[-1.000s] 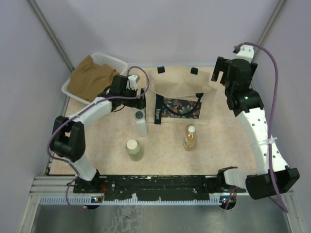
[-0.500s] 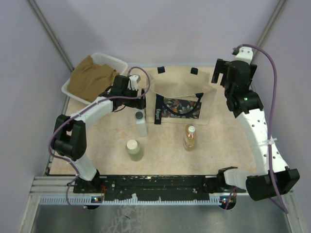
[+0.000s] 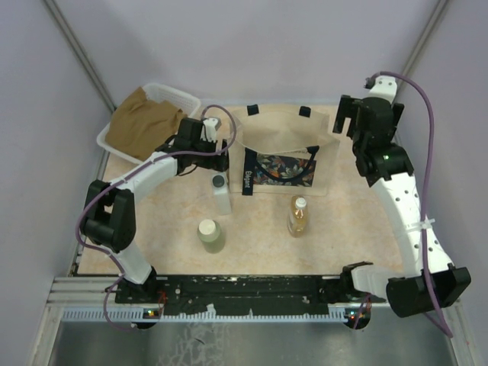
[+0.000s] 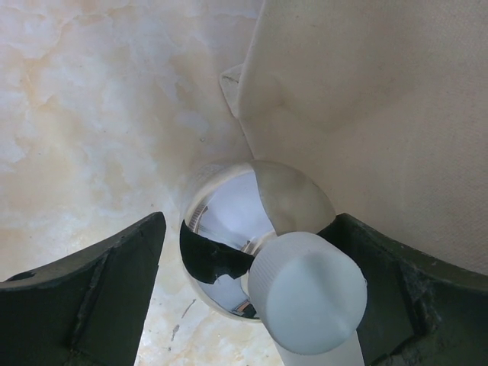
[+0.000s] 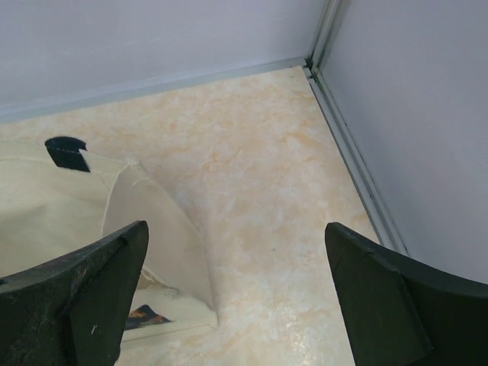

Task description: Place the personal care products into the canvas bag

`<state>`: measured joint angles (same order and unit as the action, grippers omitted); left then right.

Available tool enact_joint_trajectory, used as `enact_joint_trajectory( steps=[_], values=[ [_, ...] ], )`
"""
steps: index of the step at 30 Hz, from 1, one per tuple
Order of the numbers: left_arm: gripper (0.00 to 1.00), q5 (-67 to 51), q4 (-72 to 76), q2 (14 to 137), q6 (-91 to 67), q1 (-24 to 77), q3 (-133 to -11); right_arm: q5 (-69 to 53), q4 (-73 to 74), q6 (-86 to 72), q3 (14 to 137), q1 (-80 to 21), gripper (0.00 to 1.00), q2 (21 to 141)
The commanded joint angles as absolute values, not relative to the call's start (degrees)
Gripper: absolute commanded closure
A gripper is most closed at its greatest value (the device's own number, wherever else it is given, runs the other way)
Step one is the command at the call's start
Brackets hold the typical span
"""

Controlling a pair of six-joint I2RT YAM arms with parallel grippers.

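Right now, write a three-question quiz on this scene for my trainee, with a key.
1. True or false: the right claw holds a bottle.
2. Which bottle is the left claw closing on? A. amber bottle B. clear bottle C. pale green bottle
3. How many bottles stand on the table outside the canvas bag, free of both claws?
Key: 1. False: it is open and empty. 2. B. 3. Three: the amber bottle, the pale green bottle and the white bottle.
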<state>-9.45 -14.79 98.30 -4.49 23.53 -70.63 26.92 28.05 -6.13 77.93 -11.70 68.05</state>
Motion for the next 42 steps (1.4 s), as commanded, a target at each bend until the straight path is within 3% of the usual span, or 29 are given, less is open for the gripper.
enact_joint_trajectory(
  steps=[1,6,11,19,24,33,42],
  values=[
    [0.05,-8.6,-15.8,98.3,-2.5,23.9,-72.6,29.2,27.9,-5.1,77.3,-11.4,0.01,64.6],
    [0.09,-9.8,-15.4,98.6,-3.1,23.9,-72.3,29.7,28.2,-4.7,77.3,-11.4,0.01,63.8],
    [0.20,-11.3,-13.3,98.6,-3.4,23.9,-71.4,30.1,28.4,-4.8,76.5,-11.4,0.01,62.7],
    [0.65,-12.4,-12.4,98.6,-3.4,23.9,-71.1,30.4,28.9,-4.8,75.8,-11.3,0.01,62.1],
    [0.80,-11.4,-12.7,97.1,-2.8,23.9,-70.7,30.6,29.1,-5.0,75.9,-11.4,0.01,62.0],
    [0.99,-10.8,-14.2,96.3,-2.0,23.9,-71.8,30.9,30.3,-5.2,74.6,-11.4,0.01,61.3],
    [1.00,-6.7,-17.7,96.4,-1.4,23.7,-74.5,29.5,30.4,-6.9,72.7,-11.4,0.01,60.1]
  ],
)
